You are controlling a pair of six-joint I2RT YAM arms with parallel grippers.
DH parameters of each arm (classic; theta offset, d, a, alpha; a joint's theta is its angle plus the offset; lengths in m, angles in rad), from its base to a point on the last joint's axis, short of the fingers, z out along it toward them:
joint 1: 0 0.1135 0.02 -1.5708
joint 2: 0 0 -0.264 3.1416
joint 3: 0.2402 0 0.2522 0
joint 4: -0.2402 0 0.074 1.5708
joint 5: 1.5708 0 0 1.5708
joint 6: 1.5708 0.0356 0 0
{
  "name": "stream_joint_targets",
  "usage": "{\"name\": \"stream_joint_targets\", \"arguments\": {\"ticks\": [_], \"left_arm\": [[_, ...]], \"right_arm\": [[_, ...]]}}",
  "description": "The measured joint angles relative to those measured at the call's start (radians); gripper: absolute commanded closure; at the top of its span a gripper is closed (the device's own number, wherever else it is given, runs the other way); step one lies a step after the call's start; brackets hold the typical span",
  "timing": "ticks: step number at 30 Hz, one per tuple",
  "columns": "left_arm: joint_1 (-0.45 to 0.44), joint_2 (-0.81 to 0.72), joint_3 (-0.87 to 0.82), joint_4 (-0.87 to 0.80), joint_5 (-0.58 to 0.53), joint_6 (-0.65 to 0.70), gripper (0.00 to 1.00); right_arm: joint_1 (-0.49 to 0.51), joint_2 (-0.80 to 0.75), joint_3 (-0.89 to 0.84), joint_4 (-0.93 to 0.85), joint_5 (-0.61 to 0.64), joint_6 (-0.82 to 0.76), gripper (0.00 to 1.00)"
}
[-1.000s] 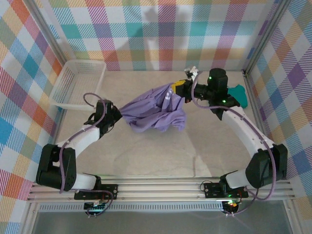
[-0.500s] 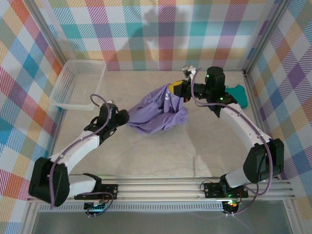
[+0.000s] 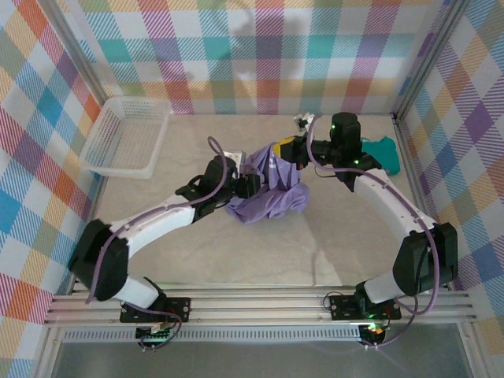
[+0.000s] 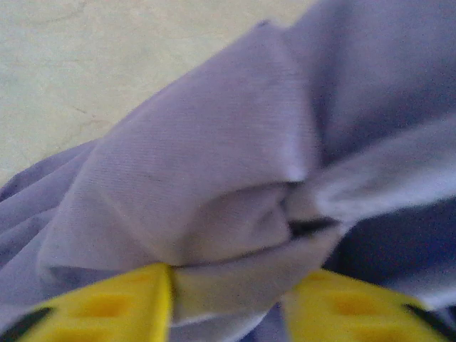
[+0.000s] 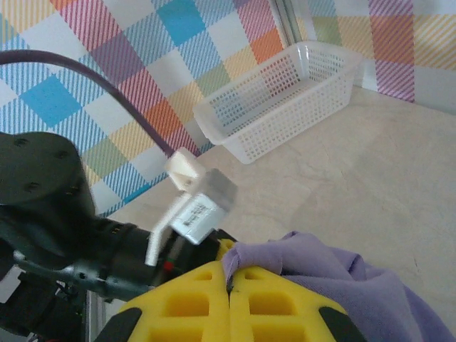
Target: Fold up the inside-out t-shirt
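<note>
1. Jaws of the right gripper (image 5: 229, 274) are pressed together, with an edge of the shirt (image 3: 272, 201) caught in the seam between the yellow fingers (image 5: 185, 299).
2. Jaws of the left gripper (image 4: 228, 285) stand a little apart, closing on a thick fold of the shirt that lies between its yellow fingers (image 4: 107, 303).
3. From above, the shirt is a crumpled lavender heap on the surface (image 3: 236, 260), a little toward 12 o'clock from the middle.
4. The left gripper meets the heap at its 9 o'clock edge, with the arm reaching in from 7 o'clock.
5. The right gripper holds the heap at its 12 o'clock end, where the cloth is drawn up to the fingers. That arm curves round from 4 o'clock.
6. The two grippers are near each other, with only bunched cloth between them.
7. Most of the shirt sags toward 5 o'clock from the two grippers, in deep folds. Whether sleeves or collar are showing I cannot tell.
8. A white mesh basket (image 3: 126, 138) sits at 10 o'clock on the surface, well apart from the shirt.
9. A teal garment (image 3: 384, 151) lies at 2 o'clock, against the right wall, partly hidden behind the right arm.
10. In the right wrist view, the basket is at 1 o'clock and the black left arm is at 8 o'clock.
</note>
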Motion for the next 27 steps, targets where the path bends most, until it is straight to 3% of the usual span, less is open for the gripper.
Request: {"name": "stream_joint_targets", "arguments": {"ticks": [2,9,14,16,18,20,23,27], "left_arm": [[0.032,0.017,-0.003,0.002,0.003,-0.014,1.0],[0.272,-0.091,-0.148,0.056,0.0,-0.094,1.0],[0.319,-0.167,-0.227,0.038,-0.022,-0.135,1.0],[0.319,-0.178,-0.248,0.018,-0.026,-0.138,0.85],[0.319,-0.179,-0.267,-0.006,-0.026,-0.136,0.64],[0.317,-0.186,-0.286,-0.037,-0.029,-0.132,0.52],[0.29,-0.246,-0.314,-0.084,-0.041,-0.109,0.44],[0.174,-0.381,-0.321,-0.103,-0.043,-0.069,0.43]], "right_arm": [[-0.003,-0.008,0.017,-0.049,0.029,-0.02,1.0],[-0.048,-0.154,0.034,-0.078,0.032,-0.029,1.0],[-0.042,-0.219,-0.048,-0.023,-0.008,-0.021,1.0],[-0.044,-0.212,-0.101,-0.01,-0.019,-0.011,1.0],[-0.045,-0.182,-0.143,-0.008,-0.034,0.008,1.0],[-0.045,-0.14,-0.16,-0.011,-0.05,0.026,1.0],[-0.045,-0.104,-0.161,-0.015,-0.058,0.045,1.0],[-0.045,-0.103,-0.161,-0.007,-0.068,0.069,1.0]]}}
